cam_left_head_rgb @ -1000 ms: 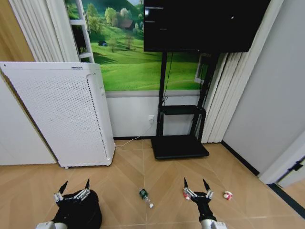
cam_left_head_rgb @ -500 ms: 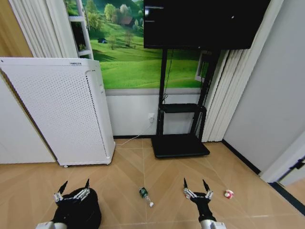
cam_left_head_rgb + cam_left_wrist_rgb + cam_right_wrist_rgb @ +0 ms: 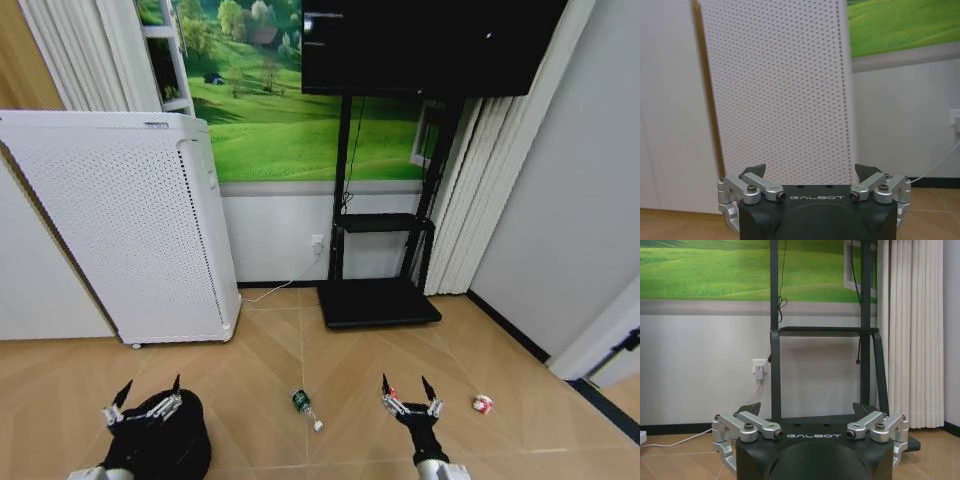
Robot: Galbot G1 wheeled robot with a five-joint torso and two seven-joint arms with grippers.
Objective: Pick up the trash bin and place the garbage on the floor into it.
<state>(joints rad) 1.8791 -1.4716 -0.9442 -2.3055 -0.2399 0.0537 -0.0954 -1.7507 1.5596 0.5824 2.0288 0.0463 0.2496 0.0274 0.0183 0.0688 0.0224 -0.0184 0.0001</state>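
The trash bin (image 3: 160, 445) is a black round shape on the floor at the lower left, partly covered by my left gripper (image 3: 148, 392), which hangs open just above its far side. The left gripper (image 3: 811, 172) faces the white perforated appliance with nothing between its fingers. Garbage lies on the floor: a green and white piece (image 3: 304, 407) in the middle, a red piece (image 3: 392, 391) just behind my right gripper (image 3: 405, 392), and a red and white piece (image 3: 483, 404) further right. The right gripper (image 3: 810, 411) is open and empty, facing the TV stand.
A tall white perforated appliance (image 3: 130, 230) stands at the left against the wall, with a white cable (image 3: 262, 296) running to a wall socket. A black TV stand (image 3: 380, 300) with a flat base and a screen above stands ahead. Curtains (image 3: 470, 200) hang at the right.
The whole picture has shifted a little, with the appliance and screen now higher, so the camera moved. Both grippers sit slightly further left and stay open. The garbage lies where it was.
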